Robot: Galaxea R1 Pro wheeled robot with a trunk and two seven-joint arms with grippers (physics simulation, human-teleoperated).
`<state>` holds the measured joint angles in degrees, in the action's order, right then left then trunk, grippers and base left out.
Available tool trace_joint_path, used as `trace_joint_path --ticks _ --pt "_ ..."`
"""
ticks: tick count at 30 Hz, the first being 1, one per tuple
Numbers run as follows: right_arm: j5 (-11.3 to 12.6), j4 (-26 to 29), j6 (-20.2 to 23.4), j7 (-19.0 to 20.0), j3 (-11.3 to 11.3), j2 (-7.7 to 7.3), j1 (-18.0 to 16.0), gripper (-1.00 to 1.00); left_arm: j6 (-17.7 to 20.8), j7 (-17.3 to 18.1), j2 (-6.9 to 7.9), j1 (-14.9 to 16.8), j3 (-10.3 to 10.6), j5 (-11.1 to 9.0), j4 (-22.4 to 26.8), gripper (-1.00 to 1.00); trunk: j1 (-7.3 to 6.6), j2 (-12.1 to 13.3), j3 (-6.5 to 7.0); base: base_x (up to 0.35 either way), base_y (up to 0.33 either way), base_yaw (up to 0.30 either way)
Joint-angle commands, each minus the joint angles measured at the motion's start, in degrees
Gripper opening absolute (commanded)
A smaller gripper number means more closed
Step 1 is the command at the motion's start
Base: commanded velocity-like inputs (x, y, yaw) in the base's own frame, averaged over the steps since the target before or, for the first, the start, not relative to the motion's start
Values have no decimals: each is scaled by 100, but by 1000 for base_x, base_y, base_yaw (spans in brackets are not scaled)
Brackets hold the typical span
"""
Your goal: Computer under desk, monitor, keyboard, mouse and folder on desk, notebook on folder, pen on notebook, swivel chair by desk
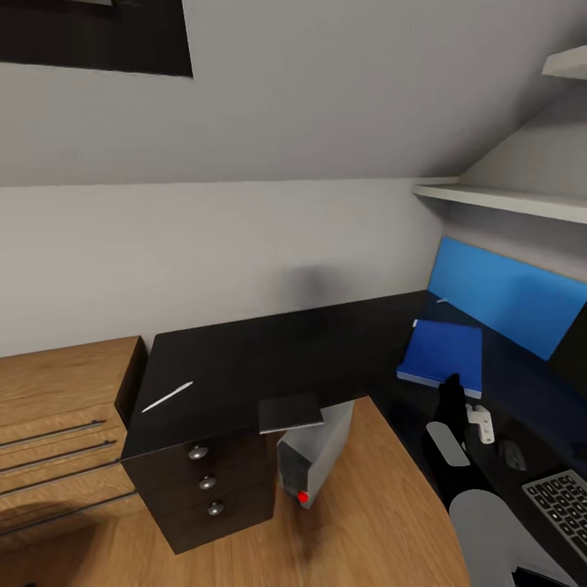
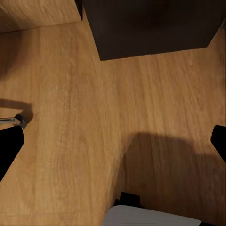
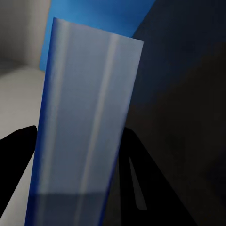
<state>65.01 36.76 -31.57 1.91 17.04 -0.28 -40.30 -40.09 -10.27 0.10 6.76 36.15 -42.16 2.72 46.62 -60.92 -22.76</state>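
Bench (image 1: 244, 359): stretching glossy black in an L from the light-wood chest (image 1: 57, 408) round to the right wall, drawers with silver knobs below.
Computer (image 1: 314, 456): standing under the bench edge, red dot facing out, already placed.
Folder (image 1: 442, 352): lying bright blue on the right wing of the bench, looming close in the right wrist view (image 3: 84, 122), apparently tilted up between the dark fingers.
Keyboard (image 1: 562, 505): lying at the near right corner of the bench, partly cropped.
Dark flat thing (image 1: 290, 412): overhanging the bench edge above the computer, possibly the notebook, too unclear for certainty.
Pen (image 1: 167, 397): lying white and thin near the left end of the bench, well apart from the folder.
Right hand (image 1: 453, 390): reaching over the folder's near edge, seemingly pinching it, grip not fully confirmable.
Left hand (image 2: 113, 141): hanging spread over bare wood floor, carrying nothing.
Step in hand: likely setting the folder flat beside the keyboard area; lowering level, releasing only once fully supported, leaving room on top for stacking.
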Motion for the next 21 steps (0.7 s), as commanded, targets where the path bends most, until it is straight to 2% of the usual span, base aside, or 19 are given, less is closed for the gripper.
trace_joint_path --ticks 1,3,4,5,7,8,11,13,14,17,21 --pt "47 1 -12 17 -4 1 -4 -100 31 -56 11 1 35 -5 370 100 23 -46 -25 0 0 0" --pt "47 4 -10 13 -4 -3 -4 -100 134 -59 27 1 32 -5 706 100 67 -126 -61 0 0 0" --pt "47 5 -9 9 -2 -4 -4 -100 323 -62 39 1 29 -4 951 100 89 -166 -79 0 0 0" --pt "47 6 -8 7 -1 -5 -4 -100 674 -67 59 1 25 -4 1250 100 111 -206 -97 0 0 0" --pt "47 8 -7 9 0 -6 -4 -100 1758 -154 204 1 -5 -3 2138 100 155 -286 -133 0 0 0" --pt "47 11 -7 10 1 -7 -4 -100 2392 -282 337 1 -56 -3 2727 100 177 -326 -151 0 0 0" --pt "52 13 -7 15 1 -5 -4 -100 4104 -1007 746 1 -379 -39 4514 100 242 -447 -204 0 0 0" --pt "54 9 -7 18 1 1 -4 -100 4821 -1479 872 1 -509 -201 5294 100 286 -527 -240 0 0 0" --pt "55 8 -7 19 1 4 -4 -100 5027 -1635 906 1 -542 -317 5563 100 308 -567 -258 0 0 0" --pt "55 4 -7 20 1 8 -4 -100 5280 -1824 964 1 -581 -577 5932 100 374 -687 -312 0 0 0" --pt "59 -1 -7 20 1 10 -4 -100 5360 -1895 1114 -2 -590 -751 6073 100 462 -848 -384 0 0 0"
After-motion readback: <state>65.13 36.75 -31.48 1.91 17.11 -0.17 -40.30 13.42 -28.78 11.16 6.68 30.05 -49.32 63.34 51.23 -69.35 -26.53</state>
